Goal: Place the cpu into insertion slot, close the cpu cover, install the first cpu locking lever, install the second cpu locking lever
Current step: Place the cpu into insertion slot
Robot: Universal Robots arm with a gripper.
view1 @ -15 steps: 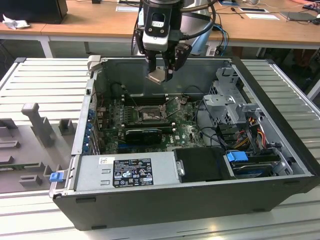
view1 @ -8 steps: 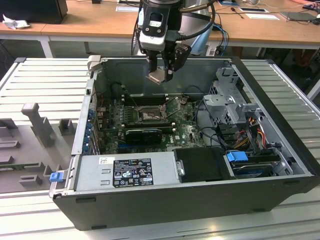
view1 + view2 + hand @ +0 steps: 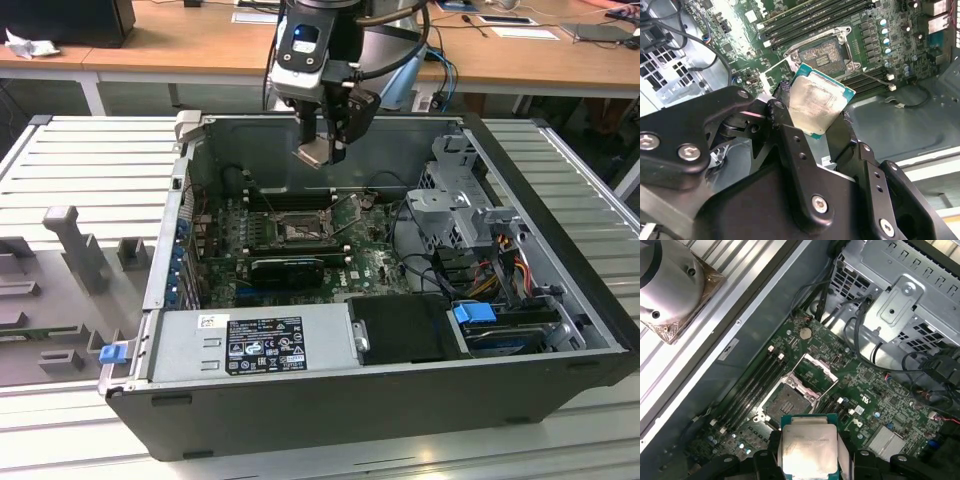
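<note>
Firstly, in the exterior view, we note the gripper (image 3: 322, 150) poised over the open computer case (image 3: 400, 400). It carries the cpu (image 3: 313, 153) in the air, well above the insertion slot (image 3: 297, 232) on the green board. In the second wrist view, we record the black fingers (image 3: 785, 125) clamped on the cpu, which sits tilted with its pale metal face exposed. In the first wrist view, we find the cpu cover (image 3: 815, 371) swung open beside the slot, whose contact field lies uncovered.

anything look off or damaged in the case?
Nothing damaged that I can see. The cpu, held tilted in the pincer above the insertion slot, has a smeared, blotchy face.
</note>
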